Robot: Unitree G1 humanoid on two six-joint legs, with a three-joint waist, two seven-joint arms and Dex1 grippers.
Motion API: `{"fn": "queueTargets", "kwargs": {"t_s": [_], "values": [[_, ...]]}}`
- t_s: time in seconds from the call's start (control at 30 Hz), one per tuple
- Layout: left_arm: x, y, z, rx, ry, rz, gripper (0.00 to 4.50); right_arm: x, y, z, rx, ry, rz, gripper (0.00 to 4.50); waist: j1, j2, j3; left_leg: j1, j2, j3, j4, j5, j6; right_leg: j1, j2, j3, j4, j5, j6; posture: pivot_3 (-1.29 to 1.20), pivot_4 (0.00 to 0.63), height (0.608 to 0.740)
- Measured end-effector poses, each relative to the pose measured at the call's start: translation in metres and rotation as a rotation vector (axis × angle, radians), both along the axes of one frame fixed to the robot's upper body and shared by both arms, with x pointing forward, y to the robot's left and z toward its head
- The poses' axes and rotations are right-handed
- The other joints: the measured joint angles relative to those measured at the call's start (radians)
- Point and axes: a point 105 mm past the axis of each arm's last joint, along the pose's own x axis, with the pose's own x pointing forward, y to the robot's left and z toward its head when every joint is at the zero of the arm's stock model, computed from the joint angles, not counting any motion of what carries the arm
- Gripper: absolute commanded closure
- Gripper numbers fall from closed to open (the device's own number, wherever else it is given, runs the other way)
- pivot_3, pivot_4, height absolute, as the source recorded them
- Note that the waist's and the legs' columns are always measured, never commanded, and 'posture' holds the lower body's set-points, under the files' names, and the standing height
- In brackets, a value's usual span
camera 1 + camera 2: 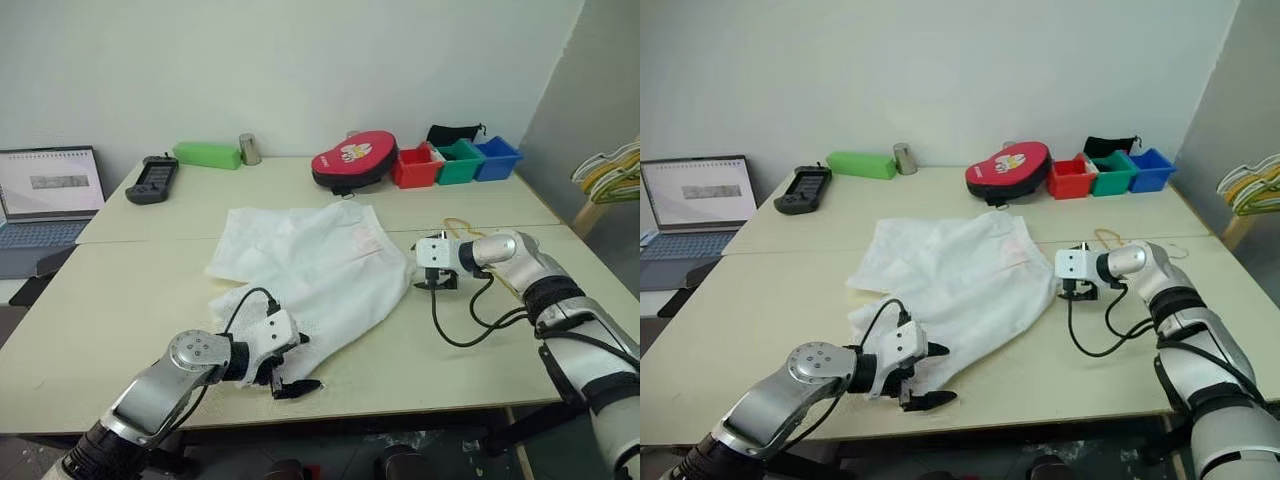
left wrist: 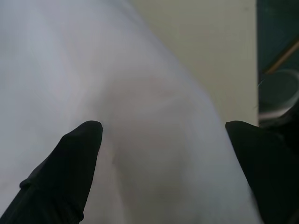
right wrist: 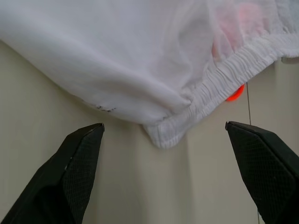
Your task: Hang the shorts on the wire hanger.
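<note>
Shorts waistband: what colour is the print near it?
Faint pink-red on the white shorts, best seen in the right wrist view.

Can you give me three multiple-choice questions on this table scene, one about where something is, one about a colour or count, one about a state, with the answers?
1. Where do the shorts lie?
A. Spread on the table between the two hands
B. In the green bin
C. On the laptop

2. How many small open bins stand in a row at the table's far edge, and in what colours?
A. Two: yellow and black
B. Three: red, green, blue
C. Four, all white

3. How is the right hand set?
A. Shut on the waistband
B. Shut on a cable
C. Open, fingers wide, facing the elastic waistband corner

Answers:
1 A: the white cloth lies flat between the left hand and the right.
2 B: red bin, green bin, blue bin stand side by side.
3 C: the right wrist view shows both fingers apart, nothing between them.
</note>
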Motion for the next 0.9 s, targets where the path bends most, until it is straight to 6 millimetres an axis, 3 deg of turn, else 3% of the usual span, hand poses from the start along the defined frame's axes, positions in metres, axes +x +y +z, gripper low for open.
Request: {"fn": "queueTargets", "kwargs": {"t_s": [0.03,0.3,0.43,0.73,0.9], "values": [[0.001,0.002,-0.002,0.008,-0.010,0.006,0.00,0.000,0.002,0.000,0.000,0.000,0.009,0.10,0.000,0.000,0.000,0.000,0.000,0.000,0.000,0.000,0.000,0.000,0.000,0.000,0.000,0.000,0.000,0.00,0.022,0.740],[-0.002,0.008,-0.002,0.017,-0.007,-0.006,1.46,-0.002,0.026,-0.008,-0.028,-0.005,0.095,0.00,-0.002,0.000,0.000,0.001,0.000,-0.001,0.000,0.000,0.000,0.000,0.001,0.000,0.003,0.000,0.000,0.00,0.008,0.740],[-0.001,0.009,0.000,0.016,-0.012,-0.001,2.28,-0.001,0.030,-0.010,-0.056,-0.016,0.110,0.69,-0.002,0.000,0.000,0.003,0.000,-0.001,0.000,0.000,0.000,0.001,0.001,0.000,0.003,0.000,0.000,0.00,0.005,0.740],[0.001,0.011,0.003,0.014,-0.021,0.007,4.40,0.002,0.031,-0.010,-0.100,-0.034,0.117,3.08,-0.002,0.001,0.000,0.010,0.001,-0.002,-0.001,0.000,0.000,0.009,0.002,0.000,0.003,-0.001,-0.001,0.00,0.012,0.740],[0.004,0.016,0.002,0.016,-0.020,0.025,4.50,0.002,0.026,-0.011,-0.111,-0.033,0.110,4.26,-0.003,0.001,0.000,0.012,0.001,-0.002,-0.001,0.000,0.000,0.010,0.003,0.000,0.003,-0.001,-0.002,0.00,0.017,0.740]]}}
